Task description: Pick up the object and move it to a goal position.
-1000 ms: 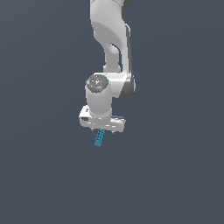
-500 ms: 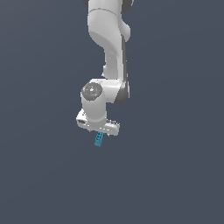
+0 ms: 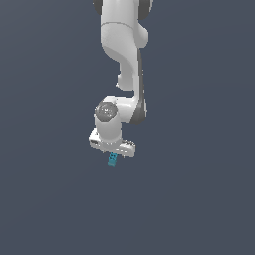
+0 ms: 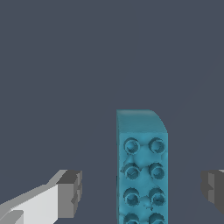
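The teal block (image 4: pixel 141 168), studded with two rows of round bumps, stands between the gripper (image 4: pixel 142 192) fingertips (image 4: pixel 70 192) with clear gaps on both sides, so the jaws are open and not touching it. In the exterior view the block (image 3: pixel 112 159) sits directly under the white arm (image 3: pixel 122 74), against a plain dark background.

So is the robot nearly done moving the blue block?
Not yet. Done: the pincer sits around the block. In hand: its fingers are open, with gaps on both sides, so nothing is gripped. Left: squeeze, lift and carry it to the goal.
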Robot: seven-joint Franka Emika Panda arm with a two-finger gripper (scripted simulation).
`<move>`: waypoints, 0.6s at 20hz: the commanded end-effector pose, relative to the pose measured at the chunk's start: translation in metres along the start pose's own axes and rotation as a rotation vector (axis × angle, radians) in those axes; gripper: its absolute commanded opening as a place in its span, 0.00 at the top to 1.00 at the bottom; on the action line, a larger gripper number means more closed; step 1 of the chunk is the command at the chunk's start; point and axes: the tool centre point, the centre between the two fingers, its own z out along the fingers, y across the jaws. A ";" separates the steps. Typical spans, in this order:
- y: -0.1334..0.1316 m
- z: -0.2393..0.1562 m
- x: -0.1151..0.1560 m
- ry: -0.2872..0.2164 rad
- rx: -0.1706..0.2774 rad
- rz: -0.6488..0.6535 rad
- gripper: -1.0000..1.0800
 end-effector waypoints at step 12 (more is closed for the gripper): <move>0.000 0.021 0.001 0.000 0.000 0.002 1.00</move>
